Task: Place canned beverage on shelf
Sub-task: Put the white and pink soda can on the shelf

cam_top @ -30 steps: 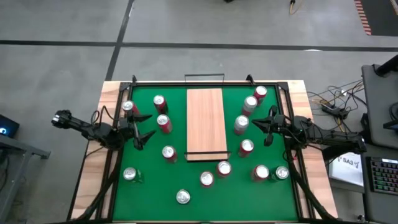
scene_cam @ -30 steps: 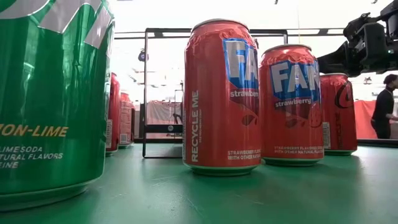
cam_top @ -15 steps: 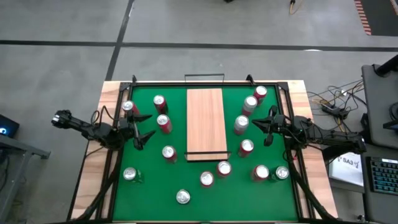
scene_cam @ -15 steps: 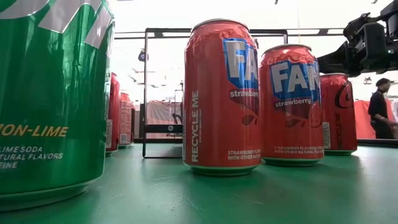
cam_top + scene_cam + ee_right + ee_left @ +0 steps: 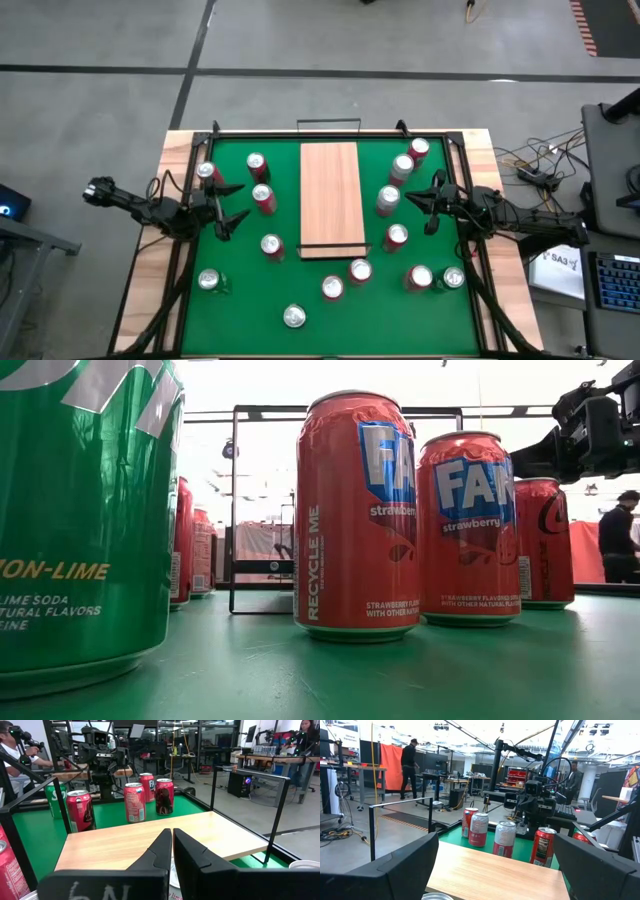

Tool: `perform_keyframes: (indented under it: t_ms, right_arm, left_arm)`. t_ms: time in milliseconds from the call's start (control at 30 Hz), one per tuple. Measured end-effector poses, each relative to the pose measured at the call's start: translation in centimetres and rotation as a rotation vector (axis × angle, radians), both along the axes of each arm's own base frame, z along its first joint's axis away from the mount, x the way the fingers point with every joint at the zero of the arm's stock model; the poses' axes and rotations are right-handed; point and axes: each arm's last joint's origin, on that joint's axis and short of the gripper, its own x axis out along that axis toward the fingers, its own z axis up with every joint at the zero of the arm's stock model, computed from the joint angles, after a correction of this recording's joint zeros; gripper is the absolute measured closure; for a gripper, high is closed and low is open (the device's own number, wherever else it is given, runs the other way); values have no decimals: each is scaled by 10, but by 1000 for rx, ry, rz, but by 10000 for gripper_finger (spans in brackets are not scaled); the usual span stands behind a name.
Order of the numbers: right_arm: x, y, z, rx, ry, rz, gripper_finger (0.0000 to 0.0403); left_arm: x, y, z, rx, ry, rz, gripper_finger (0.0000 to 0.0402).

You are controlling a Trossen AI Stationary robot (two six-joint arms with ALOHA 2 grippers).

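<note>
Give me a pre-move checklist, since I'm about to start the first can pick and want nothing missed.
1. Shelf top free of cans: ok, the board is bare.
2. Left end effector open for a grasp: ok, fingers spread, holding nothing.
3. Right end effector open for a grasp: not ok, fingers are pressed together and empty.
4. Can within easy approach of the left end effector: ok, a red can stands upright just beyond its fingers.
5. Cans upright: ok, every can on the green mat shows its lid upward.
6. People away from the table: ok, a person stands far back in the room.
</note>
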Motion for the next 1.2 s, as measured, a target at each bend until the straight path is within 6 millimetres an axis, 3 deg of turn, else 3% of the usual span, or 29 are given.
perform_keyframes:
  t_ms: [833, 900, 1033, 1200]
  right_arm:
    - [0, 0, 1, -49, 5, -6, 394]
    - [0, -1, 6, -29, -61, -19, 394]
    - [-3, -1, 25, 93, -288, -21, 394]
    - [-3, -1, 37, 127, -310, -17, 394]
  left_arm:
    - [0, 0, 0, 30, 10, 3, 25]
    - [0, 0, 1, 49, 11, 7, 25]
    - [-3, 1, 12, -109, -150, -32, 25]
    - [-7, -2, 27, -67, -307, -172, 25]
